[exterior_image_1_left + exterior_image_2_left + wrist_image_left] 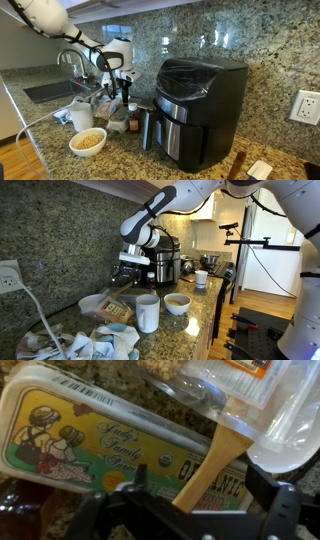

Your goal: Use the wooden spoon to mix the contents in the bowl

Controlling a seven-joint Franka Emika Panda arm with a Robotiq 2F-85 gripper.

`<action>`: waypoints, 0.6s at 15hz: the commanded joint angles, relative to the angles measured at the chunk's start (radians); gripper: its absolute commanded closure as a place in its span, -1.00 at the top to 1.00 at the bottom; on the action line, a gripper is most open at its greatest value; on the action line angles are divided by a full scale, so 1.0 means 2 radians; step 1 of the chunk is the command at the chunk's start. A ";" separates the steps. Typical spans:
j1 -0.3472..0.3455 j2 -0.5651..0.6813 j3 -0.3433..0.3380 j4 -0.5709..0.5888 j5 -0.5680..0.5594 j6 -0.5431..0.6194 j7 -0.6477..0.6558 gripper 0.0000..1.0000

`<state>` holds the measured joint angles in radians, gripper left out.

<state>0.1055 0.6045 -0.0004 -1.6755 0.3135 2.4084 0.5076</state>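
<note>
In the wrist view the wooden spoon lies slanted on a yellow and green food package, its handle running down between my fingers. My gripper is open, with both fingers apart from the spoon. In both exterior views the gripper hangs low over the clutter by the wall. The white bowl holds the tan contents and stands near the counter's front edge, apart from the gripper. I can make out the spoon in the second exterior view.
A black air fryer stands beside the gripper. A white mug is near the bowl. A clear plastic container lies next to the spoon. A sink is at the far end of the counter.
</note>
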 commanded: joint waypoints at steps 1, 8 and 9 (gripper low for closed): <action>0.025 0.020 -0.025 0.033 -0.030 -0.009 0.066 1.00; 0.044 0.038 -0.053 0.071 -0.088 -0.022 0.155 1.00; 0.045 0.040 -0.057 0.076 -0.095 -0.023 0.166 1.00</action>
<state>0.1842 0.6637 -0.0854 -1.5794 0.1649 2.4042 0.7647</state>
